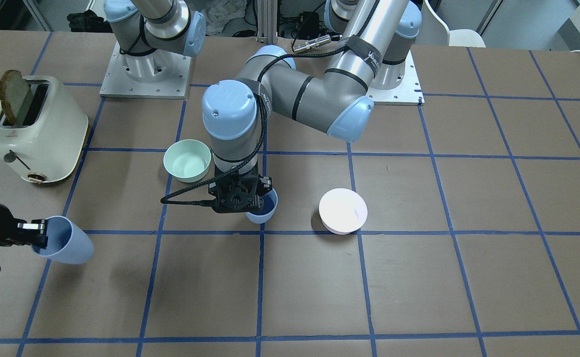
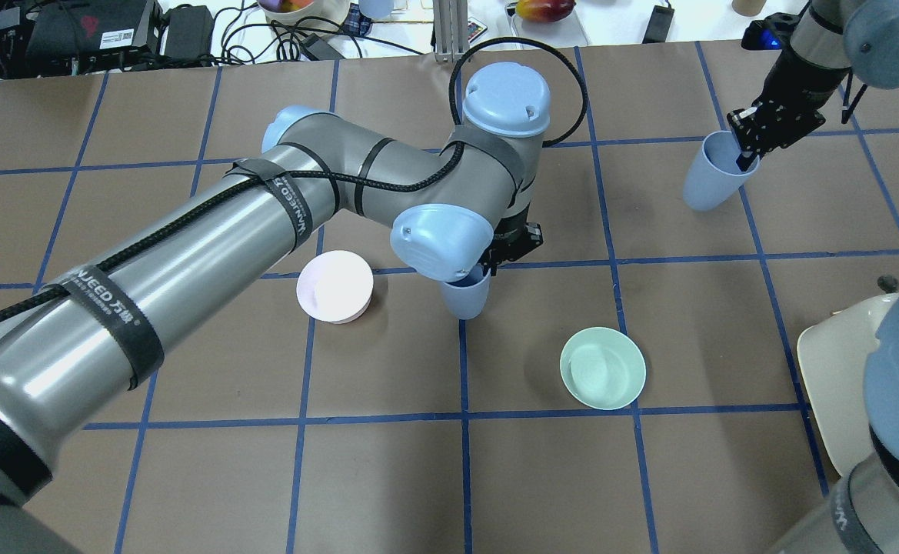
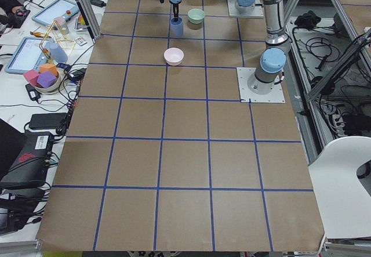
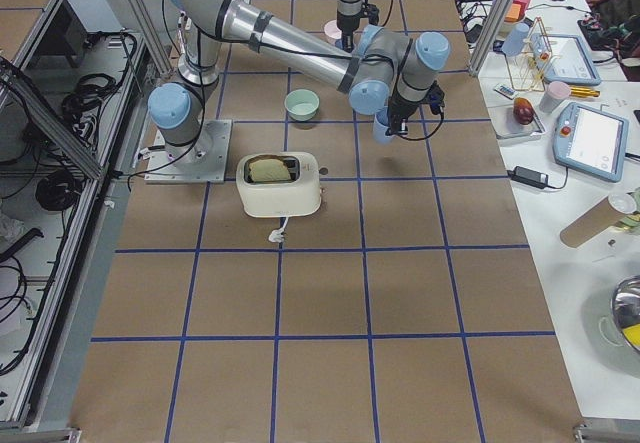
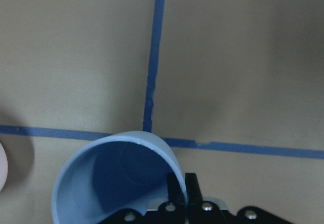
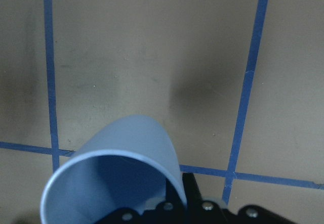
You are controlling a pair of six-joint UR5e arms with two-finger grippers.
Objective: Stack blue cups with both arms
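Note:
My left gripper (image 1: 262, 197) (image 2: 491, 269) is shut on the rim of one blue cup (image 1: 265, 212) (image 2: 466, 296) near the table's middle. The left wrist view shows the fingers (image 5: 180, 193) pinching this cup's wall (image 5: 114, 183), open end up. I cannot tell whether it rests on the table. My right gripper (image 1: 41, 233) (image 2: 743, 158) is shut on the rim of the other blue cup (image 1: 69, 244) (image 2: 712, 175), held tilted above the table at the far right. The right wrist view shows that cup (image 6: 121, 178) over its shadow.
A mint-green bowl (image 1: 187, 159) (image 2: 603, 368) sits close to my left arm's wrist. A pale pink bowl (image 1: 343, 210) (image 2: 335, 286) sits on the other side of the left cup. A cream toaster (image 1: 34, 131) holding toast stands near my right arm.

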